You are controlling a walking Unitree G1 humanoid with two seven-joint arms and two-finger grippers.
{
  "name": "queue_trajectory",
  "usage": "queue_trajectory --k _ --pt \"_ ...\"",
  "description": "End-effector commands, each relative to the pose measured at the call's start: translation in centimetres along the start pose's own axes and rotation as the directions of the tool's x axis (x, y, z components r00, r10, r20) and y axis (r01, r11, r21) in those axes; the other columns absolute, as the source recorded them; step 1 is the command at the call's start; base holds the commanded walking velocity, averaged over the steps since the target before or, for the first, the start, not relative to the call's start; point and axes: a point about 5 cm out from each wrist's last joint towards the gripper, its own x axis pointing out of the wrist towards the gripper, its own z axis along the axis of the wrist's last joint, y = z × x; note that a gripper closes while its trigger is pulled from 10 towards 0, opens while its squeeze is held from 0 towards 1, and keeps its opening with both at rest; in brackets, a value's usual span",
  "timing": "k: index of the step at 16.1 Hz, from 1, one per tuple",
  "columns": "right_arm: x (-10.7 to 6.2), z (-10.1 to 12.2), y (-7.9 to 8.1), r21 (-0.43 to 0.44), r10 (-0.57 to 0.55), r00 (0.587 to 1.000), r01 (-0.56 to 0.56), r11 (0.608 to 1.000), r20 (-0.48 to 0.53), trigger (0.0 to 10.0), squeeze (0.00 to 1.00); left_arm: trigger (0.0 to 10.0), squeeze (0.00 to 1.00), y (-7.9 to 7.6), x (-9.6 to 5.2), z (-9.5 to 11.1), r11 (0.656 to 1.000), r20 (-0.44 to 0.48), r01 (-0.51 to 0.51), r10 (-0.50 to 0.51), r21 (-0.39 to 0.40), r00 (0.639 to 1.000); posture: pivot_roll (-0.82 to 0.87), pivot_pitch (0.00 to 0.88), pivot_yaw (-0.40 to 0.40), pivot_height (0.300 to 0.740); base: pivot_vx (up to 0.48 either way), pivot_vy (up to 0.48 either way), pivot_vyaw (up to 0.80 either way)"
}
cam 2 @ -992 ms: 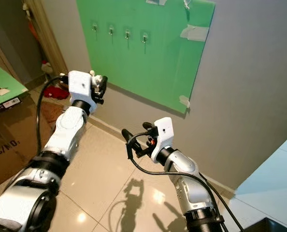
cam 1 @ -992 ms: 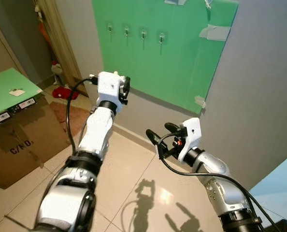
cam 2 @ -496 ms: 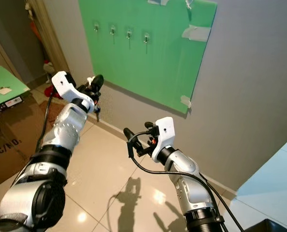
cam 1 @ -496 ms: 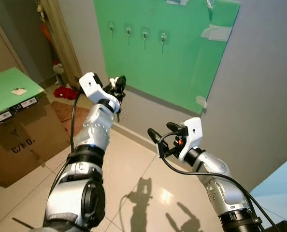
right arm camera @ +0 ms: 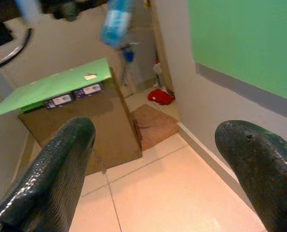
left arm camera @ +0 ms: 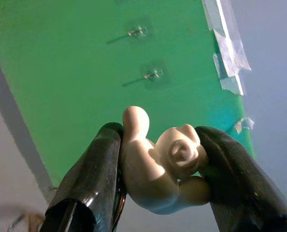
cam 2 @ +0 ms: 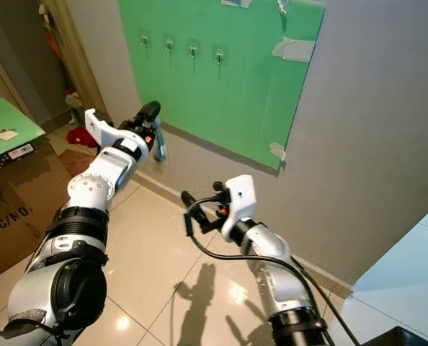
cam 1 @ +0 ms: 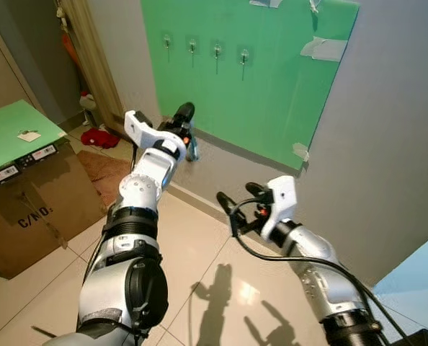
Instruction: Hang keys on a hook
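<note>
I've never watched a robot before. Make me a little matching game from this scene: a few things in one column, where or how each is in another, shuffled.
Things:
1. left end effector
2. right end effector
3. hooks
4. cardboard box

States:
A. in a row on the green board
B. open, holding nothing
C. on the floor, at the robot's left
D. shut on the keys' pale charm

Pairs: 1-D, 2-B, 3-A, 4-C

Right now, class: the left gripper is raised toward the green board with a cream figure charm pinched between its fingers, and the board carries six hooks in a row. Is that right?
One detail is wrong: the hooks number four, not six, as the left eye view shows. The rest holds: the left gripper is raised toward the green board with the cream figure charm pinched between its fingers.
</note>
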Motion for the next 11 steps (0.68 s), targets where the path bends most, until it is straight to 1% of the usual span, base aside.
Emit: queue_trajectory --k 1,3,4,5,9,11 --pt "0.9 1.2 0.5 -0.02 0.025 0.999 -0.024 1.0 0.041 10.0 0.0 0.0 0.0 -1.1 0.4 0.1 0.997 -0.004 0.025 -0.024 0.074 1.0 -0.11 0.0 0.075 0.74 0.0 0.0 0.0" --pt "1.1 1.7 0.6 -0.013 0.025 0.998 -0.024 1.0 0.058 10.0 0.0 0.0 0.0 -0.9 0.3 0.1 0.996 -0.003 0.018 -0.018 0.084 1.0 -0.11 0.0 0.076 0.74 0.0 0.0 0.0" --pt "1.4 2.2 0.7 -0.002 0.028 0.997 -0.028 1.0 0.071 10.0 0.0 0.0 0.0 -0.8 0.4 0.0 0.992 -0.003 0.009 -0.009 0.124 1.0 -0.11 0.0 0.078 0.74 0.0 0.0 0.0" --pt "1.5 2.3 0.8 0.004 0.029 0.997 -0.029 1.0 0.076 10.0 0.0 0.0 0.0 -0.7 0.4 -0.1 0.991 -0.004 0.006 -0.006 0.132 1.0 -0.11 0.0 0.078 0.74 0.0 0.0 0.0" --pt "2.6 3.1 2.0 0.031 0.067 0.994 -0.07 0.997 0.091 10.0 0.0 0.0 0.0 -0.2 0.7 -0.7 0.984 -0.02 -0.031 0.035 0.178 0.999 -0.12 0.0 0.081 0.74 0.0 0.0 0.0" --pt "3.1 3.8 2.4 0.076 0.073 0.992 -0.081 0.994 0.106 10.0 0.0 0.0 0.0 0.7 0.6 -1.5 0.977 -0.035 -0.068 0.077 0.203 0.996 -0.12 0.0 0.077 0.74 0.0 0.0 0.0"
